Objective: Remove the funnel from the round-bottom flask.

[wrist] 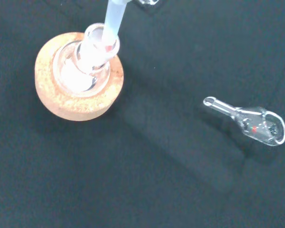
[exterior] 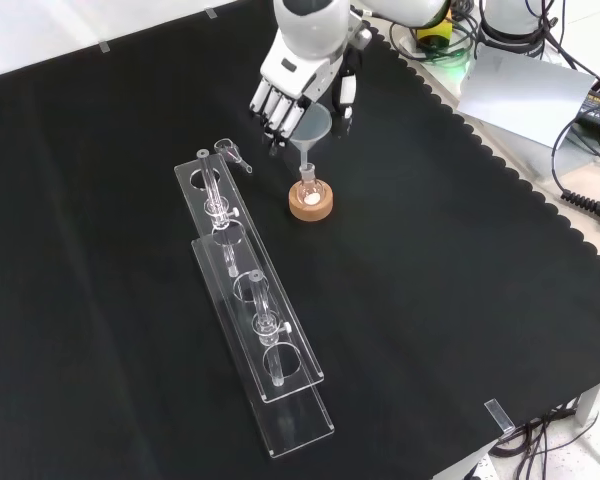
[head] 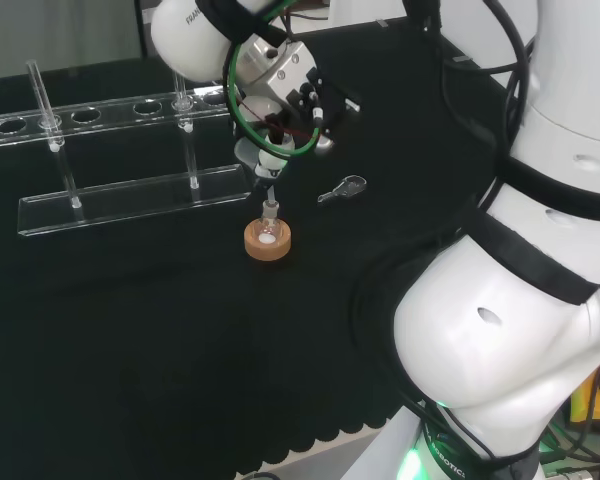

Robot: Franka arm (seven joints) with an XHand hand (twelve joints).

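Funnel (exterior: 313, 130) near open hand (exterior: 298, 88), stem in flask (exterior: 309, 186).
Fingers (exterior: 270, 105) open near it; tilted lift could topple flask.

The hand (exterior: 298, 88) hangs palm-down from the white arm (head: 540, 230), fingers (exterior: 270, 108) and thumb (exterior: 344, 100) curled downward, apparently not closed on anything between them.

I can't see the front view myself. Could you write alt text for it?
A black and white robot hand is open near a clear funnel whose stem enters a small round-bottom flask on a cork ring. A clear test-tube rack lies alongside on the black cloth.
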